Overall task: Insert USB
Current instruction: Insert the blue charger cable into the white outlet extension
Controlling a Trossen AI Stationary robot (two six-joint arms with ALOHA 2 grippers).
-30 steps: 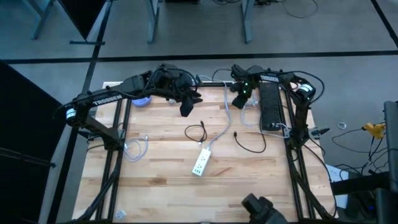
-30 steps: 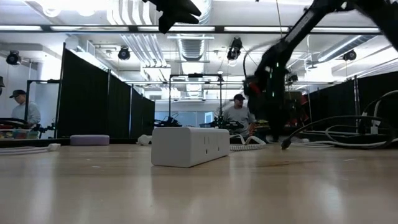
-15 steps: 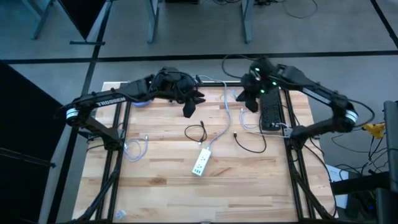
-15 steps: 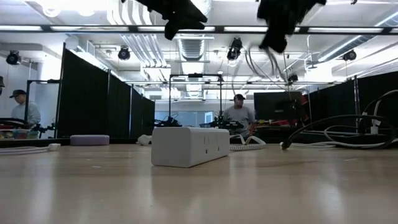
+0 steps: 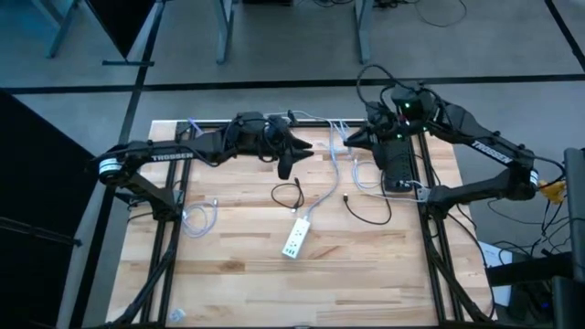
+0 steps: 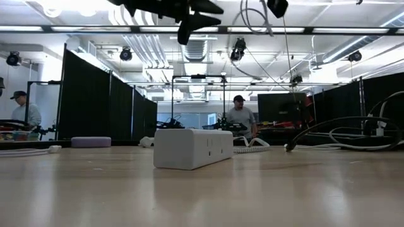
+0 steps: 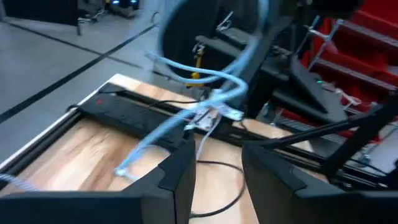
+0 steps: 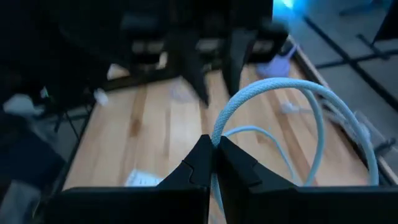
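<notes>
A white power strip (image 5: 294, 239) lies flat mid-table, also seen close up as the power strip (image 6: 192, 148). My right gripper (image 5: 351, 139) hovers high over the table's far side, shut on a light blue braided USB cable (image 8: 292, 99) that loops out beyond it. The cable (image 7: 205, 84) hangs in the air in front of my left gripper (image 7: 217, 180), with a small pale plug-like piece (image 7: 214, 115) among its strands. My left gripper (image 5: 289, 164) is open, raised, and points toward the right gripper a short way off, touching nothing. My right gripper pinches the light blue cable (image 8: 217, 138) between its two fingertips. The fingers lie across the strand. The cable arcs up and out from the fingertips in a wide loop, lifted clear of the table; its other strands hang slack below.
A black power strip (image 5: 396, 160) lies along the far right edge. Two thin black cables (image 5: 288, 194) (image 5: 367, 212) curl on the wood at mid-table, and a pale cable (image 5: 201, 217) lies at the left. People stand in the room beyond the table (image 6: 238, 113).
My right gripper has risen steeply from near the tabletop at the far right, carrying the light blue cable up with it and tipping from pointing down to nearly level. My left gripper has shifted toward the table's right, sunk a little and tipped closer to level.
</notes>
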